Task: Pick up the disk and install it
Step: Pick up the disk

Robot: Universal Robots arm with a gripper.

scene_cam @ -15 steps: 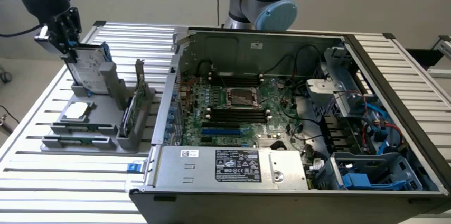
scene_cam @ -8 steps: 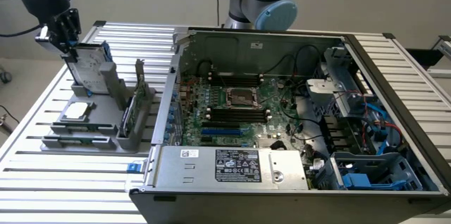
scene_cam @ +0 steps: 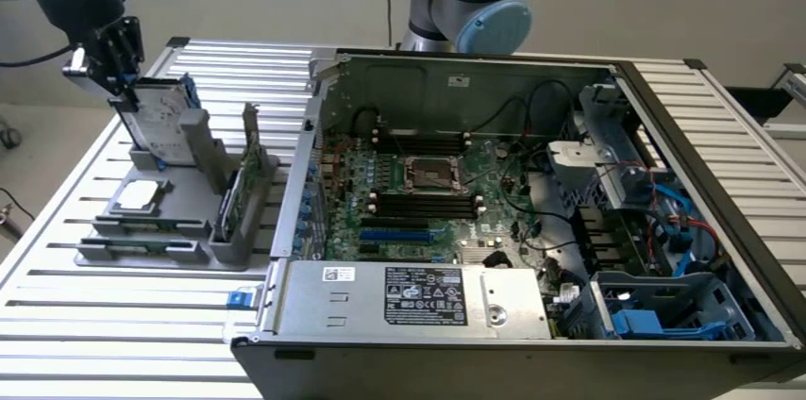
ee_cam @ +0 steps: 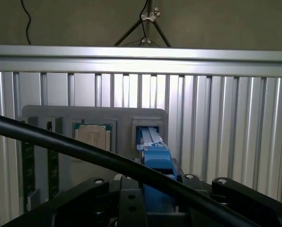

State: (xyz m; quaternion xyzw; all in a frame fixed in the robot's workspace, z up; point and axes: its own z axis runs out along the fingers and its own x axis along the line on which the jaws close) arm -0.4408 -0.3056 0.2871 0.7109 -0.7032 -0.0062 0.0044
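At the exterior view's far left, the gripper hangs from the arm's dark wrist and sits right at the top edge of the disk. The disk stands upright, leaning slightly, in the rear slot of a grey holder on the bench. Its silver face and white label face the camera, and its blue bracket runs along the far side. The gripper touches the disk's upper corner. The gripper is partly open, but it cannot be told whether it has clamped the disk.

In the wrist view, the blue bracket rises out of its slot toward the gripper's black body, and a black cable crosses in front.

Lower in the holder lies a square processor chip. Just to its right, a green card stands on edge.

Further right sits the open computer case. Its motherboard is exposed, and a grey labelled power-supply box lies along the near edge. Behind the case stands the arm's base joint with its light-blue cap. At the exterior view's lower right, inside the case, is a blue plastic drive bay.
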